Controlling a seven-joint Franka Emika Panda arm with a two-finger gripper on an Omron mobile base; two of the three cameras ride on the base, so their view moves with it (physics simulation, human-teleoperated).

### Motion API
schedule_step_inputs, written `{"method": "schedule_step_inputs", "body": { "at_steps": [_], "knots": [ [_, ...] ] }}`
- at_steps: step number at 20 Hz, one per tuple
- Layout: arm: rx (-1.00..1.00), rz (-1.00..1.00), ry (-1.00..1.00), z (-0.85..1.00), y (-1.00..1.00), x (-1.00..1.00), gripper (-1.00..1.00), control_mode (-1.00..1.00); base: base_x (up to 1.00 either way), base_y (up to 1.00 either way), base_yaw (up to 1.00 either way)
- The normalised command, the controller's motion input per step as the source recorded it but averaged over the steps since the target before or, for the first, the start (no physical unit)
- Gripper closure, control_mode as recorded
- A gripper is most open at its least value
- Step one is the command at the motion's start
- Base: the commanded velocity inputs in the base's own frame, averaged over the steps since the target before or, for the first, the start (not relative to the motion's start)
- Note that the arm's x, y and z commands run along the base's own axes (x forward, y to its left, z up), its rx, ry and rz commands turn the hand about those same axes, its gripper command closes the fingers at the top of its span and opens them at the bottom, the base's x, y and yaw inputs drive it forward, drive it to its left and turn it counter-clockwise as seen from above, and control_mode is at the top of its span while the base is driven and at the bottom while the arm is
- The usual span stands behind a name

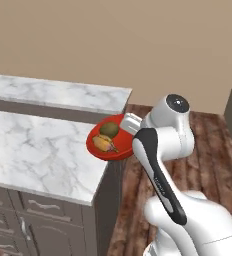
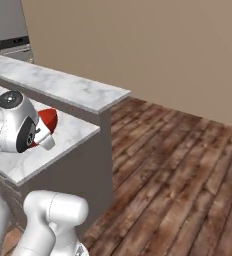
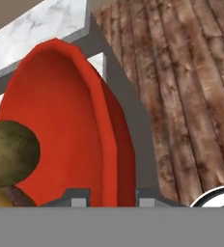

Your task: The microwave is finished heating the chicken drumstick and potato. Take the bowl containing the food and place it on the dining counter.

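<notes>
The gripper (image 3: 106, 197) clenches the rim of the glossy red bowl (image 1: 99, 146), holding a round olive-brown potato (image 1: 108, 129) and streaked yellow-orange drumstick (image 1: 103, 144) above the veined marble counter (image 1: 33, 150).

The shallow bright red bowl (image 1: 108, 145) in the claw's fingers looks smooth, slightly glossy. Beneath it, the white grey-veined marble counter (image 1: 33, 155) appears polished. The brown plank wood floor (image 2: 178, 170) beyond looks rough-grained, matt.
</notes>
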Motion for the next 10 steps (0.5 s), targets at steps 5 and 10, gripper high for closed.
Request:
{"method": "schedule_step_inputs", "body": {
  "at_steps": [5,10],
  "knots": [
    [0.0,0.0,0.0,0.0,0.0,0.0,1.0,1.0,0.51,-1.0,0.27],
    [0.0,0.0,0.0,0.0,0.0,0.0,1.0,1.0,0.95,-1.0,0.24]
  ]
}}
